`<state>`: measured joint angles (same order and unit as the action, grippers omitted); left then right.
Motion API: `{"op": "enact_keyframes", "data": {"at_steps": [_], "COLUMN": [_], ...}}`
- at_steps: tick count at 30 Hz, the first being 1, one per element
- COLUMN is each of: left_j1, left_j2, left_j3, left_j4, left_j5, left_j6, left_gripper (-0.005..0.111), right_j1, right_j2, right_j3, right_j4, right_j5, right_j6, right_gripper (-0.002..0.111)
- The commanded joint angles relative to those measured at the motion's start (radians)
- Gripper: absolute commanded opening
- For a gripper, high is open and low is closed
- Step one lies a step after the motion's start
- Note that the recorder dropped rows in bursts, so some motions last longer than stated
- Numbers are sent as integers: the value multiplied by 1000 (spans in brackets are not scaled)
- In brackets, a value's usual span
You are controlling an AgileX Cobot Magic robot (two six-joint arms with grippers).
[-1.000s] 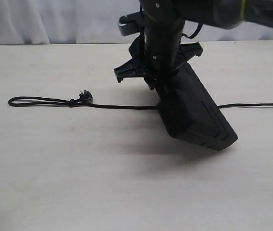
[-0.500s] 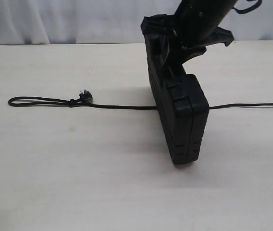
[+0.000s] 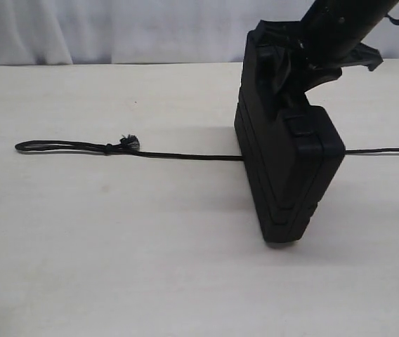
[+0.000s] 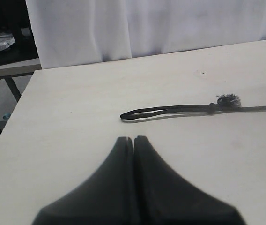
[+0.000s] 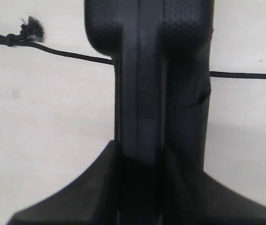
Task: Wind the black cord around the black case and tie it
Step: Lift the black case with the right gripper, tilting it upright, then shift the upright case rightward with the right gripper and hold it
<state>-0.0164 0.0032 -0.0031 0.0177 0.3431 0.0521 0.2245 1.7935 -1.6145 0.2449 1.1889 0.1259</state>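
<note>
I see the case [image 3: 287,168] standing on a narrow edge, right of centre on the table [image 3: 115,246], with the right gripper [image 5: 140,150] clamped on its handle at the top. The cord [image 3: 185,155] lies straight across the table and passes under or behind the case, I can't tell which; its loop [image 3: 45,146] and knot [image 3: 129,141] lie off to the left. The left gripper [image 4: 133,140] has its fingers pressed together on nothing, above the table near the loop.

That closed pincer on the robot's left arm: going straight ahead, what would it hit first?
I can't say for sure. The black cord's end loop lies just ahead of the left gripper. But the gripper's height above the table is unclear, so it might pass over.
</note>
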Motion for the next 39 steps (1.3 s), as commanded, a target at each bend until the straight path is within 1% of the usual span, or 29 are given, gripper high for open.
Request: {"op": "enact_keyframes", "data": {"at_steps": [1,10,12,16,18,33,39], "left_j1": [-8,-8,-8,-8,-8,-8,-8], "left_j2": [-3,-3,-3,-3,-3,-3,-3], "left_j3": [3,3,3,3,3,3,3], "left_j4": [-6,-6,-6,-6,-6,-6,-6], "left_j5": [-13,-13,-13,-13,-13,-13,-13], "left_j6": [0,0,0,0,0,0,0], "left_gripper": [0,0,0,0,0,0,0], "right_j1": [-6,-2,-2,-2,-2,-2,-2], "right_j2": [-10,-10,-10,-10,-10,-18,-38], "right_j3": [3,3,3,3,3,3,1], "right_j4": [-105,-142,-164,-198,-201,-208,-208], "right_j5": [-10,-75,-84,-84,-84,-93,-99], "right_j6": [-6,-9,-9,-9,-9,-9,-17], "right_gripper": [4,5,9,24,29,29,35]}}
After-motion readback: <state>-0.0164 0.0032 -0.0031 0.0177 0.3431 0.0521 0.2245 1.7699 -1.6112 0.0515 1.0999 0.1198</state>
